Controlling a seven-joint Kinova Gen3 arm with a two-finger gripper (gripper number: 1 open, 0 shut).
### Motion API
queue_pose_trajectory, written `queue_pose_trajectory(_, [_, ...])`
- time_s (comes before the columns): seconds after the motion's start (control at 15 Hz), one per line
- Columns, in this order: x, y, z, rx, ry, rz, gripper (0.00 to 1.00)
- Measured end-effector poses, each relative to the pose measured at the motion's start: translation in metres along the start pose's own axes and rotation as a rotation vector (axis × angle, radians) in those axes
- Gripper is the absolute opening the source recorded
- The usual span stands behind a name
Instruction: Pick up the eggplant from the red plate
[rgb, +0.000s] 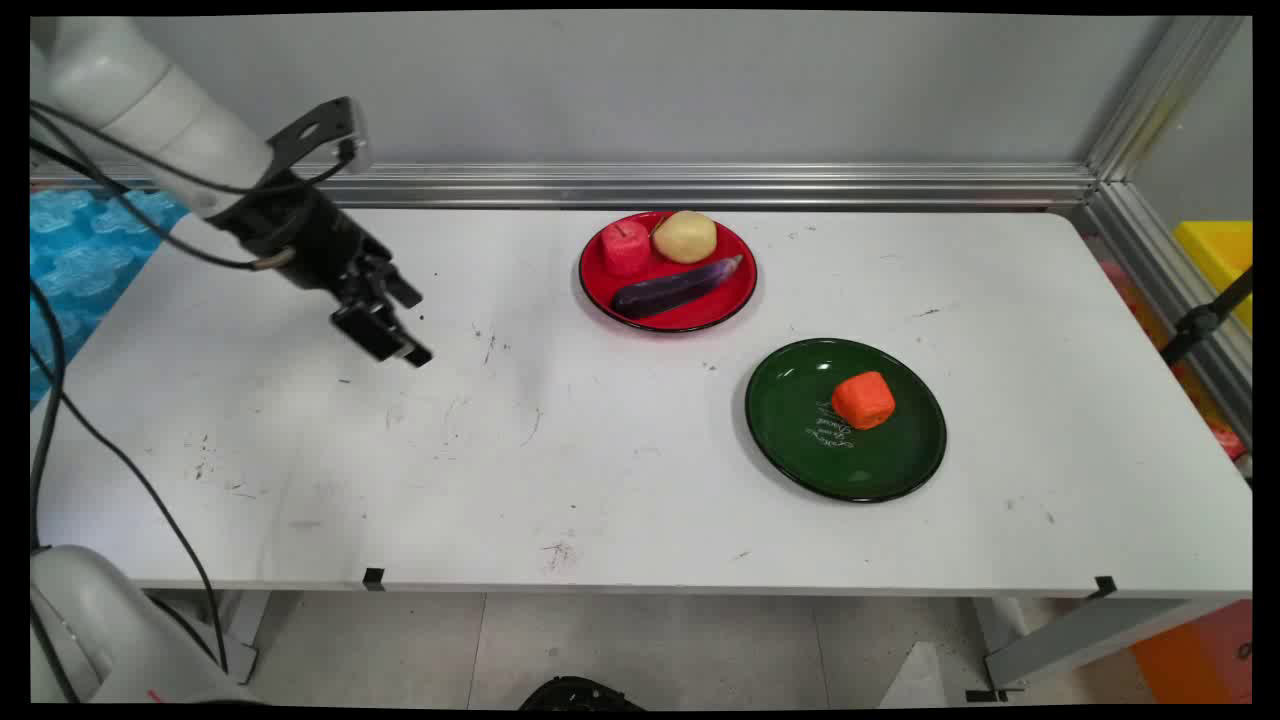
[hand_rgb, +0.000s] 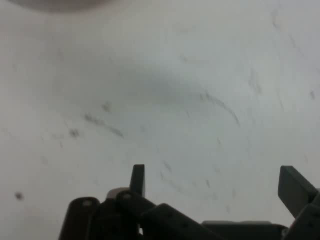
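In the main view we see the black two-finger gripper (rgb: 392, 322) hanging over the left part of the white table (rgb: 600, 480), not far from its far edge, and it holds nothing. Its fingers are released, with a clear gap between them. Well apart from it, near the middle of the far edge, stands a round red plate (rgb: 730, 300) carrying a red apple-shaped piece (rgb: 626, 247), a pale yellow potato-shaped piece (rgb: 686, 236) and a dark purple eggplant (rgb: 678, 286) that lies along the plate's near side. Nearer to us and to the right stands a round dark green plate (rgb: 800, 450) with an orange blocky piece (rgb: 863, 399) on it.

We judge that the gripper hangs well clear of the table, so a sideways move would not scrape its fingertips on it. The black cables (rgb: 110, 440) hang loose at the left edge and could catch there. The smooth plates could slide if they are pushed, and the rounded pieces could roll off.

The table is scuffed with small dark marks. Behind it stands a plain grey wall with an aluminium rail (rgb: 700, 185).

In the hand view we see only the bare, scratched table surface (hand_rgb: 160, 100) below the two open fingers (hand_rgb: 138, 179).
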Motion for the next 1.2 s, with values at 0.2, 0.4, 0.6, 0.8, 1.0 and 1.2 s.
queue_pose_trajectory(0.2, [0.029,-0.004,0.011,0.043,0.048,-0.031,1.00])
queue_pose_trajectory(0.4, [0.063,-0.007,0.024,0.085,0.093,-0.055,1.00])
queue_pose_trajectory(0.6, [0.098,-0.014,0.044,0.125,0.132,-0.070,1.00])
queue_pose_trajectory(0.8, [0.125,-0.018,0.066,0.154,0.153,-0.084,1.00])
queue_pose_trajectory(1.0, [0.154,-0.023,0.095,0.176,0.167,-0.091,1.00])
queue_pose_trajectory(1.2, [0.177,-0.027,0.126,0.192,0.166,-0.091,1.00])
